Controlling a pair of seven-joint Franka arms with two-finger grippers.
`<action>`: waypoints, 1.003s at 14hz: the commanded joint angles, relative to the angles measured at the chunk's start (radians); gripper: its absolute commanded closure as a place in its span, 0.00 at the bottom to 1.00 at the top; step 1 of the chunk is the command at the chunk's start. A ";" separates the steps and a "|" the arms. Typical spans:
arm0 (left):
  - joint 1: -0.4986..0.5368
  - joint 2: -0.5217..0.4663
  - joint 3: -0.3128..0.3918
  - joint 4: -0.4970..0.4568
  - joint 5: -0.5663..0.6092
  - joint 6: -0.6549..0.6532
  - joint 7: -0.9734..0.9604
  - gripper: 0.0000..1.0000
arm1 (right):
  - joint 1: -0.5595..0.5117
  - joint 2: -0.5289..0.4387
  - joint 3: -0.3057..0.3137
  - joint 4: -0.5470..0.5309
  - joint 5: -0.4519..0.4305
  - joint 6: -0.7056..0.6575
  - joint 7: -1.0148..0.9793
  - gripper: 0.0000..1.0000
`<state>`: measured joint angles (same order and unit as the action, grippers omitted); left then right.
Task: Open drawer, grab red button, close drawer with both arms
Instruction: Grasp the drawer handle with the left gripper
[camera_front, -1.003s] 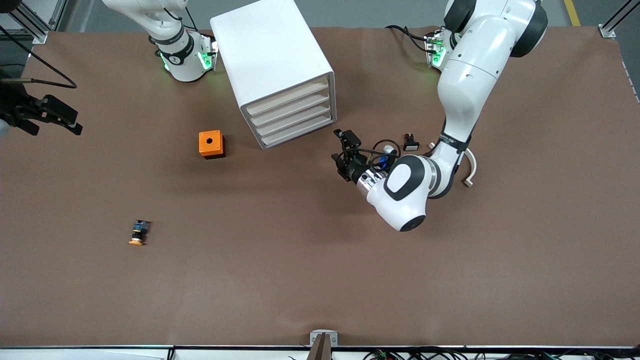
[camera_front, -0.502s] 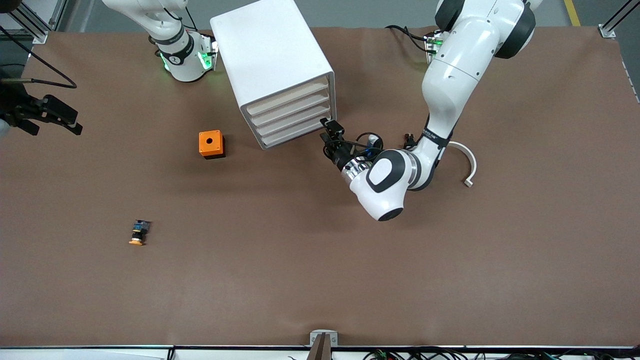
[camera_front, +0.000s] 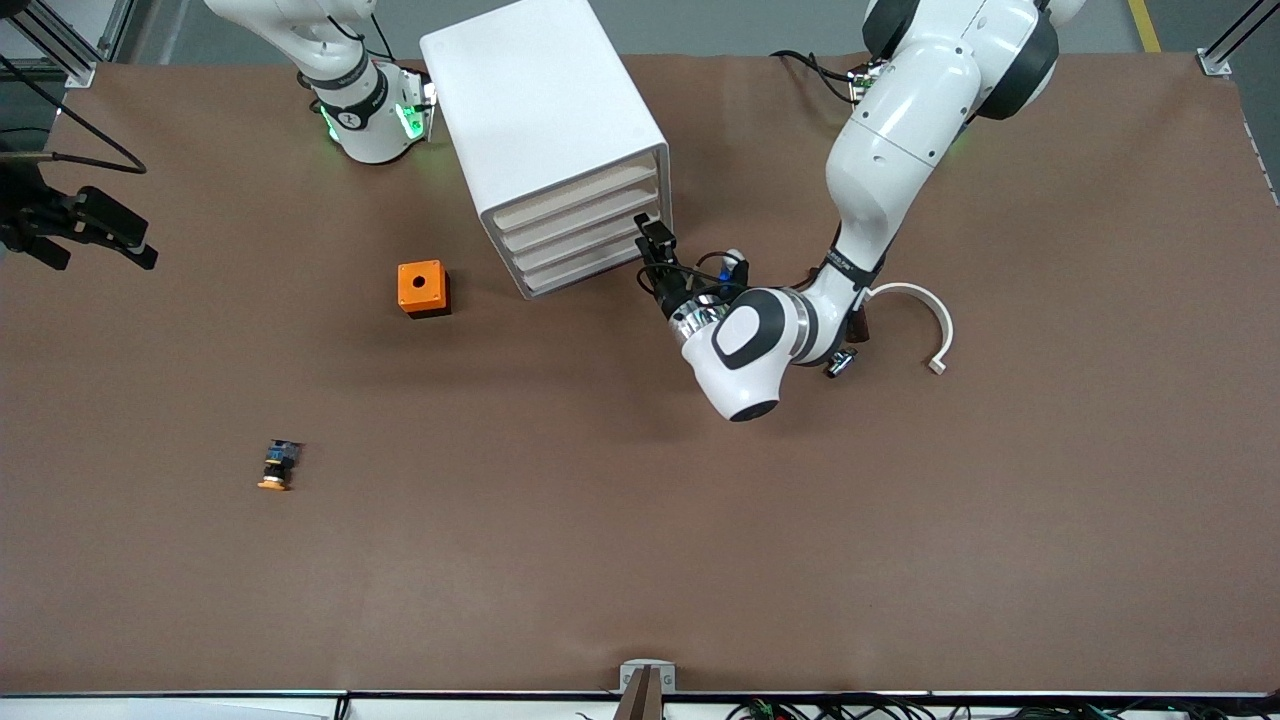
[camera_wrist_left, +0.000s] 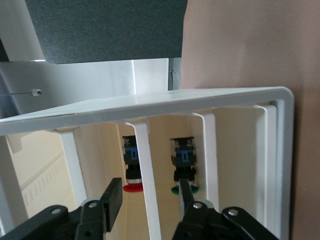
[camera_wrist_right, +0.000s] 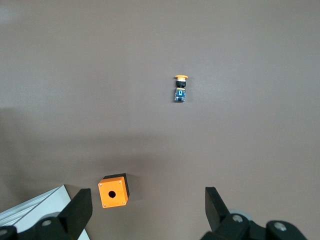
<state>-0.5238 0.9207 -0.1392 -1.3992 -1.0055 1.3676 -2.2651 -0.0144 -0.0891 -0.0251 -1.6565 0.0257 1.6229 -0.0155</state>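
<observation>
The white drawer cabinet (camera_front: 540, 100) stands toward the robots' side of the table, all its drawers shut. My left gripper (camera_front: 650, 240) is at the corner of the drawer fronts nearest the left arm's end. In the left wrist view it (camera_wrist_left: 148, 197) is open, its fingers either side of a white rib of the cabinet (camera_wrist_left: 200, 97). The button (camera_wrist_left: 131, 167), red cap and black-and-blue body, shows inside one drawer, just past the fingers. My right gripper (camera_front: 105, 255) is open and empty, up in the air at the right arm's end of the table; it also shows in the right wrist view (camera_wrist_right: 147, 197).
A green-capped button (camera_wrist_left: 184, 167) sits in the neighbouring drawer. An orange box with a hole (camera_front: 423, 288) (camera_wrist_right: 113, 190) stands beside the cabinet. An orange-capped button (camera_front: 277, 465) (camera_wrist_right: 180, 89) lies nearer the front camera. A white curved piece (camera_front: 925, 315) lies by the left arm.
My left arm has moved its gripper a short way up to the cabinet's drawer fronts. The right gripper has barely shifted.
</observation>
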 joint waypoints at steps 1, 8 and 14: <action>-0.013 -0.009 -0.008 -0.033 -0.024 -0.018 -0.039 0.47 | -0.018 -0.004 -0.001 0.006 0.008 -0.015 -0.011 0.00; -0.064 -0.011 -0.011 -0.067 -0.019 -0.062 -0.073 0.57 | -0.029 0.020 0.001 0.006 0.000 -0.008 -0.101 0.00; -0.062 -0.011 -0.010 -0.055 -0.024 -0.061 -0.068 0.84 | -0.033 0.198 0.001 0.057 0.002 0.017 -0.104 0.00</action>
<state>-0.5907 0.9206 -0.1519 -1.4531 -1.0055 1.3172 -2.3196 -0.0288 0.0660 -0.0327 -1.6510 0.0250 1.6525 -0.1030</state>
